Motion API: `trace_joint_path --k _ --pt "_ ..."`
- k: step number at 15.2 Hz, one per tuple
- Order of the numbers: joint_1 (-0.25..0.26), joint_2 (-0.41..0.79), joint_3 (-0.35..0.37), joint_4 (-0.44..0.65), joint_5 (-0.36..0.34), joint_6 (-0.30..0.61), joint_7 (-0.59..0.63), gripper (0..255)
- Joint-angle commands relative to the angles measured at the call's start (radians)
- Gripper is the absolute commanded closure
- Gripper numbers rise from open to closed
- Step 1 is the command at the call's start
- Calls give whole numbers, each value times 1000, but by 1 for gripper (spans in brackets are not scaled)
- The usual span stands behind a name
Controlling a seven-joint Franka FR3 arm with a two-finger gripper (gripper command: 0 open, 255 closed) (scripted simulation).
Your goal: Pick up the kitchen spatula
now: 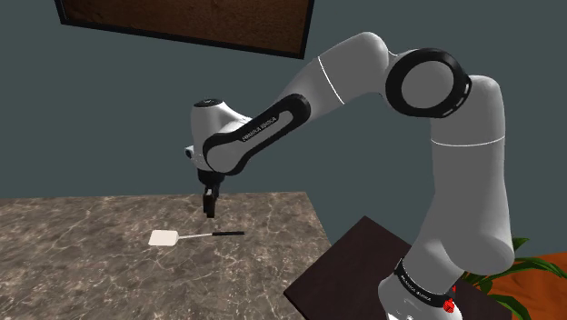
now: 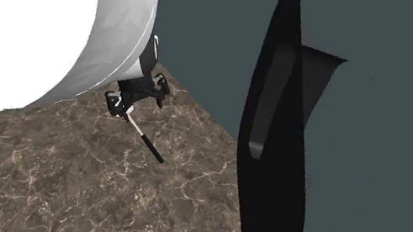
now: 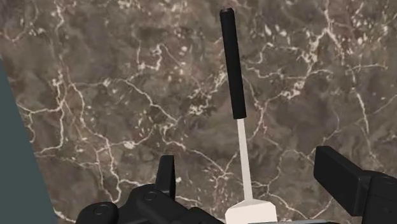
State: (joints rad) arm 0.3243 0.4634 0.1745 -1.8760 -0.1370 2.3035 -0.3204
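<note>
One marble-patterned bench (image 1: 82, 273). One white arm (image 1: 363, 73). One spatula (image 3: 233, 70), with white blade and black handle, lies flat on the bench. One end effector (image 1: 210, 207) hangs above its shaft, fingers wide apart, holding and touching nothing.

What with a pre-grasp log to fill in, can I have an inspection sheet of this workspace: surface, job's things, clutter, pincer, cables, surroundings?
Surface: brown marbled countertop.
Job's things: spatula, white blade and black handle, lying flat on the countertop.
Clutter: nothing seen.
Pincer: pincer open, pointing down above the spatula, with its fingers apart to either side of the shaft and not touching it.
Cables: nothing seen.
Surroundings: dark teal wall with a framed brown panel; dark stand beside the countertop; green leaves past the arm's base.
</note>
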Motion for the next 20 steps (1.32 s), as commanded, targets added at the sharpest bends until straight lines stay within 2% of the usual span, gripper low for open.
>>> trace_joint_path --k 1,5,14,15,20 --pt "19 69 3 52 -20 3 -8 0" --pt "58 189 6 151 -51 -2 -20 0" --pt "67 264 -7 162 -66 61 -10 0" --pt "68 264 -7 161 -67 62 -9 255" --pt "68 264 -7 161 -67 62 -9 255"
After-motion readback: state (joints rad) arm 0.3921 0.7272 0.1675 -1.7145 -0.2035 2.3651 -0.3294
